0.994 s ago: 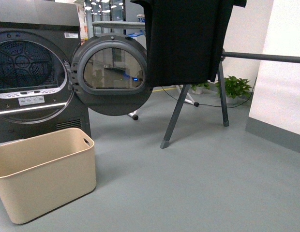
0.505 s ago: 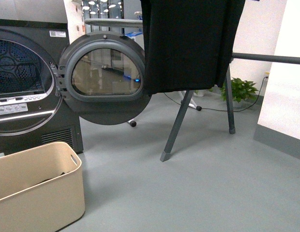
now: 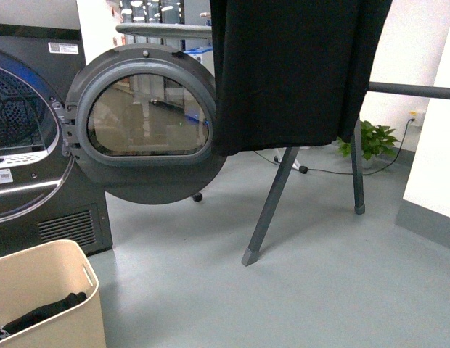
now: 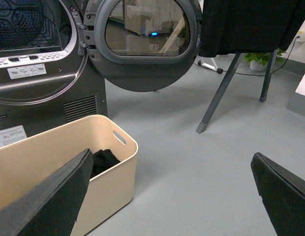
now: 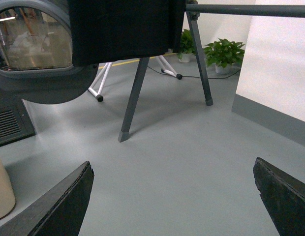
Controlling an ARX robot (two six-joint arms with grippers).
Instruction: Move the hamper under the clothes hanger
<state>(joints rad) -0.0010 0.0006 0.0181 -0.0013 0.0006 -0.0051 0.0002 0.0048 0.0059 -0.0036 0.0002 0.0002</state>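
The beige hamper point(image 3: 43, 290) stands on the floor at the bottom left of the front view, in front of the dryer, with dark clothes in it. The clothes hanger point(image 3: 272, 203) stands to the right of it and further back, its bar point(image 3: 414, 90) running right. A black garment point(image 3: 290, 72) hangs on the bar. My left gripper point(image 4: 172, 196) is open and empty, with the hamper point(image 4: 113, 162) just beside one finger point(image 4: 54, 196). My right gripper point(image 5: 172, 196) is open and empty over bare floor, facing the rack's leg point(image 5: 133, 98). Neither gripper shows in the front view.
The dark grey dryer point(image 3: 29, 145) stands at the left with its round door point(image 3: 145, 123) swung open toward the rack. A white wall point(image 3: 435, 159) juts in at the right. A potted plant point(image 3: 374, 138) and a white-legged stand point(image 5: 101, 83) stand behind the rack.
The front view has moved forward and to the right. The dryer door and rack look nearer, and the hamper has slid to the bottom left corner, its dark clothes now showing.
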